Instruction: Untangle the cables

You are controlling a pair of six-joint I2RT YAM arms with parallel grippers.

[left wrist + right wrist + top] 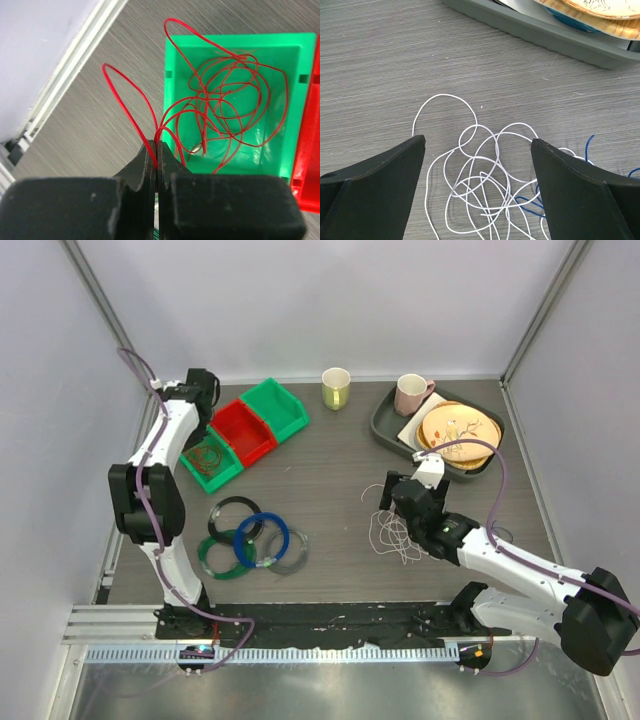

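Observation:
My left gripper (157, 146) is shut on a strand of the thin red cable (286, 93). The rest of that cable lies in loose loops in a small green bin (172, 55), and one loop arches out over the table to the left. In the top view the left gripper (203, 400) is at the back left beside that bin (210, 462). My right gripper (477, 145) is open wide, low over a tangle of thin white cable (485, 185); a blue cable (587, 145) runs into the tangle at the right. The tangle also shows in the top view (395, 533) below the right gripper (400, 502).
A red bin (243, 432) and a second green bin (275, 407) stand beside the first. Coiled black, blue, green and grey cable rings (250, 538) lie front left. A grey tray (385, 430) with plates and a pink mug is back right; a yellow cup (336, 388) stands at the back.

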